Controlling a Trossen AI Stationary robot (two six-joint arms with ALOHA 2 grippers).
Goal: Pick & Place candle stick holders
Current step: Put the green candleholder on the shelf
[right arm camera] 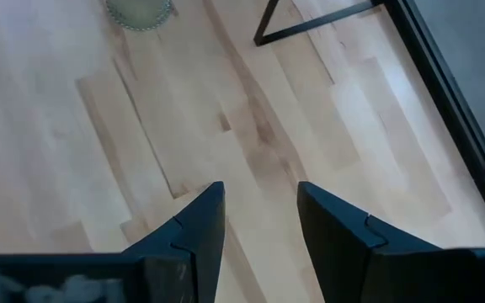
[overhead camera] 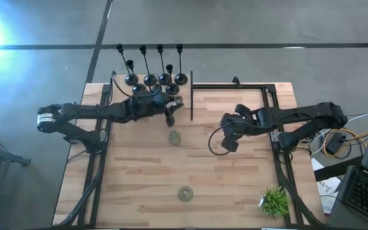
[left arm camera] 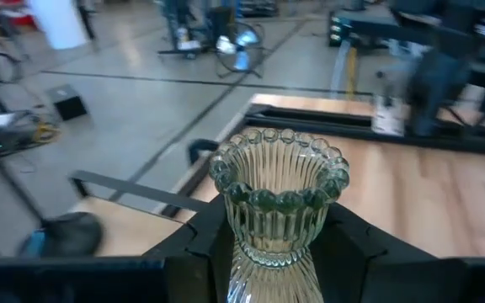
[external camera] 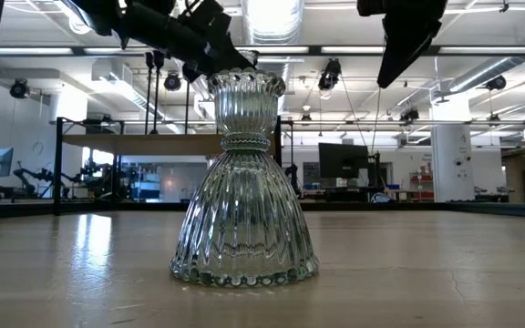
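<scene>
My left gripper [overhead camera: 170,110] is at the table's far middle, shut on a clear ribbed glass candle holder [left arm camera: 278,198]. Just beyond it, several black candle holders [overhead camera: 151,79] with round bases and thin stems stand on their bases in a cluster at the far edge. Two more glass holders stand on the table, one mid-table [overhead camera: 175,137] and one near the front edge [overhead camera: 185,193], which fills the low view [external camera: 244,187]. My right gripper [overhead camera: 230,139] hovers open and empty over bare wood [right arm camera: 259,202] right of centre. My left gripper pinches the glass holder's narrow neck [left arm camera: 269,263], just under its flared cup, between its two fingers [left arm camera: 199,244], one on each side. The holder stands about upright in the hold with its beaded rim [left arm camera: 276,143] up. Its base is out of the frame.
A black metal frame [overhead camera: 191,96] runs round the table's edges, with a bar reaching in near the left gripper. A small green spiky plant [overhead camera: 275,201] stands at the near right corner. Cables and a keyboard [overhead camera: 363,191] lie off the table's right side.
</scene>
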